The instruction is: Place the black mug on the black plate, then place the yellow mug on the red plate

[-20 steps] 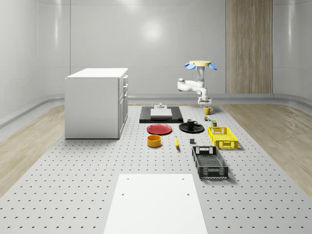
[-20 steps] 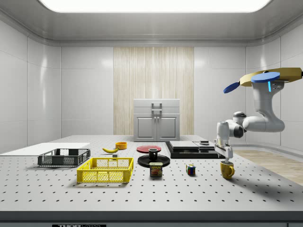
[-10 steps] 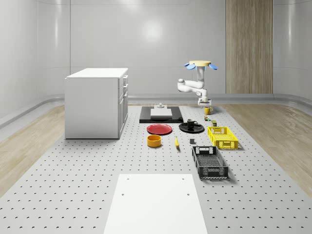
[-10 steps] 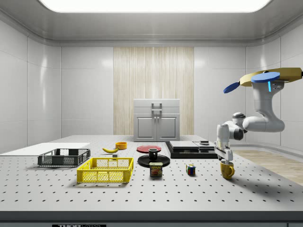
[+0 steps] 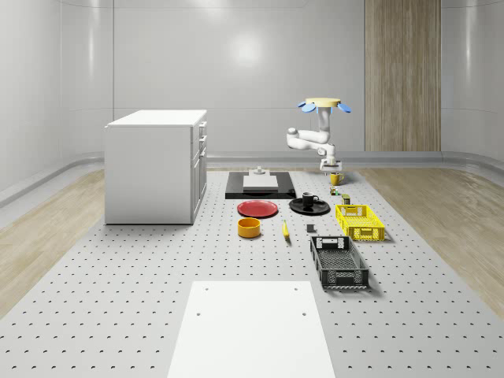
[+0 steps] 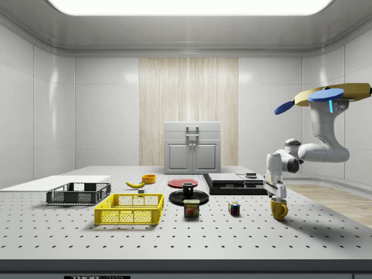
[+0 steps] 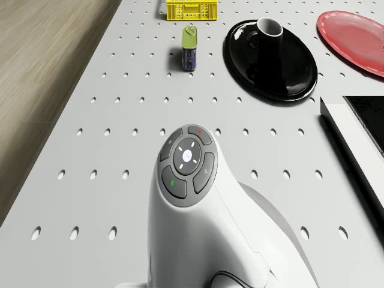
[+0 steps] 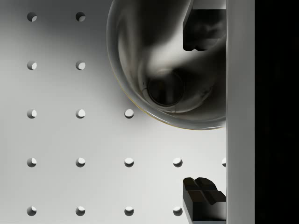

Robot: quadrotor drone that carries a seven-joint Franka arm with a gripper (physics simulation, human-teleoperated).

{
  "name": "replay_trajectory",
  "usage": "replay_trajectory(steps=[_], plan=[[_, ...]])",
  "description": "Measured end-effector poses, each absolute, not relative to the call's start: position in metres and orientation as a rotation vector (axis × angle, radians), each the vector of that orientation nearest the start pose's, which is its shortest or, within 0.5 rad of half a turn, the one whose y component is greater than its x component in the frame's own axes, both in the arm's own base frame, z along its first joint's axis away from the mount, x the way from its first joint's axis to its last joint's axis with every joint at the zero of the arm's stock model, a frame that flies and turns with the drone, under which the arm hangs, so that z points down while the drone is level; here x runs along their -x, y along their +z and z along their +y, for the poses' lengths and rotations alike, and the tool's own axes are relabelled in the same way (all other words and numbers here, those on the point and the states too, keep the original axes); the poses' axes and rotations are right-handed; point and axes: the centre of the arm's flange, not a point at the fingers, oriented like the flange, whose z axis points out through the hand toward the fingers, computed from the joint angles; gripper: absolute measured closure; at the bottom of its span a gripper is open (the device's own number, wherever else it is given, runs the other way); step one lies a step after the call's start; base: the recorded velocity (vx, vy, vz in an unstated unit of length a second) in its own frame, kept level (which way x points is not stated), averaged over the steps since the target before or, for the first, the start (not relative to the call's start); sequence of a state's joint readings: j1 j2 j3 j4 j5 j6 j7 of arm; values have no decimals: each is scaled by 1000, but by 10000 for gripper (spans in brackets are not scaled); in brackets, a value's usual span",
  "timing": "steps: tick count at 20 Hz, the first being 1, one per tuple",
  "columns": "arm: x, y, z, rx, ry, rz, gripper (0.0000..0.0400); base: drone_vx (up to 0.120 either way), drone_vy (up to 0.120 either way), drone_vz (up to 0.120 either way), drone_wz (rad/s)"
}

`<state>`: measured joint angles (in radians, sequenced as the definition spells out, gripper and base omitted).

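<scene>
Hand (image 6: 278, 199) lowered onto yellow mug (image 6: 279, 210) — fingers spread wide, one inside its rim, drone (image 6: 331, 95) hovering above table (image 6: 244, 232).

Bright even overhead light; soft shadows; wall glare; no blur.

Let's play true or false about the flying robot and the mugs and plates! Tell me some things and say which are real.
1. The black mug stands on the black plate. True.
2. The yellow mug is on the red plate. False: it stands on the table, far from the red plate, and that plate has nothing on it.
3. The gripper hangs right above the yellow mug. True; the drone hovers in the air over the table's end at the side view's right.
4. The fingers are squeezed shut. False: in the wrist view they stand wide apart, one finger over the mug's opening.
5. The banana lies inside the yellow crate. False: it lies on the table.
</scene>
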<state>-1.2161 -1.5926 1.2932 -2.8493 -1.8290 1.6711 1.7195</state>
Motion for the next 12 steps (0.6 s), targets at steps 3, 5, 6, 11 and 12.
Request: replay_trajectory(steps=[3, 5, 6, 11, 12], plan=[[-307, 518, -5, -1, 786, -2, 0, 0, 0, 0, 0], [-307, 519, -4, -1, 786, -2, 0, 0, 0, 0, 0], [-307, 519, -4, -1, 786, -2, 0, 0, 0, 0, 0], [-308, 520, -2, -1, 786, -2, 0, 0, 0, 0, 0], [-308, 520, -2, -1, 786, -2, 0, 0, 0, 0, 0]])
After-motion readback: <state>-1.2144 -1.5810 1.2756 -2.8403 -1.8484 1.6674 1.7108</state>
